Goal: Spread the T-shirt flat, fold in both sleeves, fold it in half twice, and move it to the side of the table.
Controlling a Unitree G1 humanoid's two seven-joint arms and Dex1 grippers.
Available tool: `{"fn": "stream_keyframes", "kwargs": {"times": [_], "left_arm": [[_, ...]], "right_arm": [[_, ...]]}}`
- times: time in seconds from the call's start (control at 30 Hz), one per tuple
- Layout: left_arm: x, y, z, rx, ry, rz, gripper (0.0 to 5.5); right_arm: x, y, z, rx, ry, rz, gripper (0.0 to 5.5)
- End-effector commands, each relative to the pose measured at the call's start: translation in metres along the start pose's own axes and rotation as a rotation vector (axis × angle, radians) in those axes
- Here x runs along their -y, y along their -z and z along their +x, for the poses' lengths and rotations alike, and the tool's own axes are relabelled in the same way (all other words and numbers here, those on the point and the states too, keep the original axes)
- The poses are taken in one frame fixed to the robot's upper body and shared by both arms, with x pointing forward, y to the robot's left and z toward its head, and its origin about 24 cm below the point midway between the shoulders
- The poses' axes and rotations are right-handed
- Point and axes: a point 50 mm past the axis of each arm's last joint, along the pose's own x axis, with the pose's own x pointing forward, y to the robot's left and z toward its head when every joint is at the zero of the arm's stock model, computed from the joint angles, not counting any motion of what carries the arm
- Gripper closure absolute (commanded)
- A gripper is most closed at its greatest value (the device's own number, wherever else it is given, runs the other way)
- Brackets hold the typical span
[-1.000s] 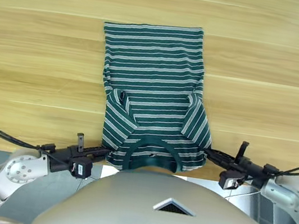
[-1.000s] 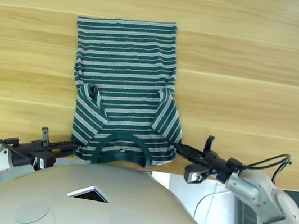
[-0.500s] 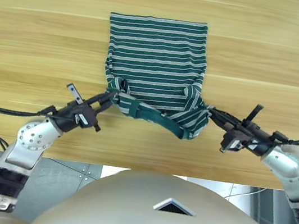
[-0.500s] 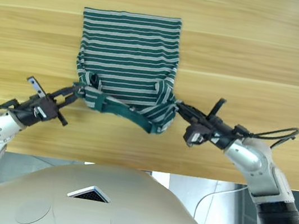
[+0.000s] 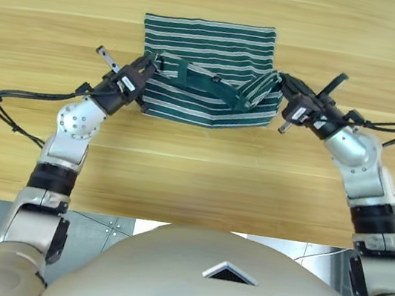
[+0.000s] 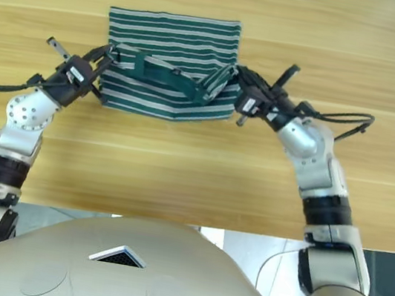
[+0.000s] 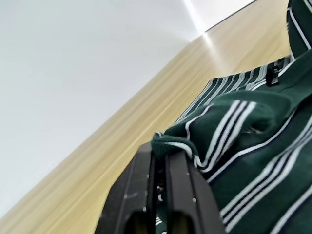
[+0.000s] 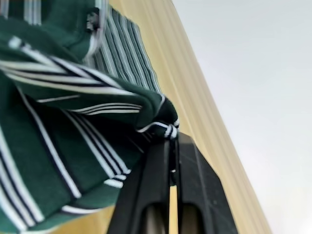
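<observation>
The pale wooden tabletop, laid in long planks with a fine grain running from 9 to 3 o'clock, carried the cloth alone. Past its 6 o'clock edge lay a grey tiled floor, and in the wrist views a plain white wall rose behind the wood. Nothing stood between the two arms and the cloth.

The dark green knit T-shirt with thin white stripes lay toward 12 o'clock on the tabletop, a little to the 11 o'clock side of centre. It was soft and limp, doubled over itself into a wide, short rectangle. Its long axis ran from 9 to 3 o'clock, with the stripes along that line. The hem lay flat at the 12 o'clock edge and the fold at the 6 o'clock edge.

The upper layer was raised off the lower one, and its plain dark ribbed collar sagged in a shallow curve between the grippers.

The left gripper held the shoulder corner at the 9 o'clock end, its black fingers clenched on a bunched pinch of striped cloth. The right gripper held the matching corner at the 3 o'clock end, its fingers likewise pressed together on a gathered fold.
</observation>
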Motion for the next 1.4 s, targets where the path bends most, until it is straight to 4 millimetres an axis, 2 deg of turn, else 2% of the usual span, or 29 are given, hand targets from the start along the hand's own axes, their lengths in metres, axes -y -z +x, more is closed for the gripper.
{"fn": "stream_keyframes", "kwargs": {"times": [0.03, 0.33, 0.57, 0.83, 0.87, 0.9, 0.93, 1.1, 1.4], "left_arm": [[-0.009, 0.004, 0.019, 0.000, -0.055, -0.014, 5.45], [-0.020, 0.013, 0.035, -0.009, -0.153, -0.066, 5.45], [-0.022, 0.027, 0.043, -0.097, -0.205, -0.073, 5.45], [-0.019, 0.036, 0.061, -0.198, -0.201, -0.079, 5.45], [-0.019, 0.037, 0.064, -0.208, -0.196, -0.083, 5.45], [-0.018, 0.037, 0.067, -0.214, -0.193, -0.090, 5.45], [-0.018, 0.037, 0.069, -0.223, -0.190, -0.098, 5.10], [-0.024, 0.038, 0.077, -0.277, -0.204, -0.126, 4.37], [-0.062, 0.029, 0.095, -0.411, -0.374, -0.125, 3.10]], "right_arm": [[0.008, 0.011, 0.022, -0.038, 0.047, -0.001, 5.50], [0.021, 0.022, 0.055, -0.084, 0.120, -0.007, 5.50], [0.018, 0.021, 0.073, -0.105, 0.120, -0.013, 5.50], [0.011, 0.018, 0.092, -0.159, 0.107, -0.008, 5.50], [0.013, 0.017, 0.095, -0.169, 0.115, -0.006, 5.18], [0.014, 0.017, 0.097, -0.180, 0.120, -0.002, 5.09], [0.015, 0.017, 0.098, -0.191, 0.121, -0.001, 4.88], [0.021, 0.014, 0.107, -0.236, 0.153, 0.008, 4.02], [0.041, 0.011, 0.115, -0.326, 0.275, 0.074, 2.60]]}}
